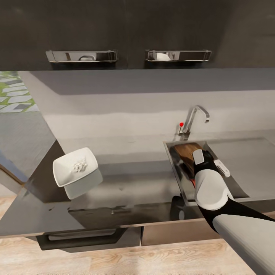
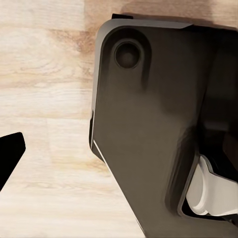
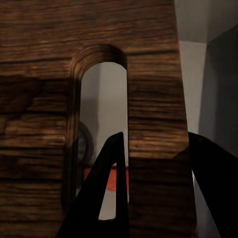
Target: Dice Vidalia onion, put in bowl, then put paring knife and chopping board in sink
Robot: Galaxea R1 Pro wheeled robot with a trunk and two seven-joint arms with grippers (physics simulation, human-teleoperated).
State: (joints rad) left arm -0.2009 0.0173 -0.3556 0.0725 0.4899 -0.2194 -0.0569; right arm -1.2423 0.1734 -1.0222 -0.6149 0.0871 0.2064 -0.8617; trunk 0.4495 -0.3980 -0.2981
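The dark wood-grain chopping board (image 1: pixel 187 152) leans tilted inside the grey sink (image 1: pixel 244 149), under the chrome tap (image 1: pixel 196 116). My right gripper (image 3: pixel 156 144) is shut on the chopping board (image 3: pixel 148 89), one finger through the handle slot and the other outside the board's edge. Through the slot I see the round drain (image 3: pixel 87 144) and a red patch (image 3: pixel 111 181) that looks like the paring knife's handle; its blade is hidden. The white bowl (image 1: pixel 65 175) holding diced onion (image 1: pixel 80 166) stands on the dark countertop (image 1: pixel 130 183), far to the left. One dark left fingertip (image 2: pixel 10 154) hangs over the floor.
Dark upper cabinets with chrome handles (image 1: pixel 82 56) hang above the counter. The tap's red knob (image 1: pixel 181 124) sits behind the basin. The left wrist view looks down on my dark base (image 2: pixel 144 124) over the pale wood floor (image 2: pixel 44 74).
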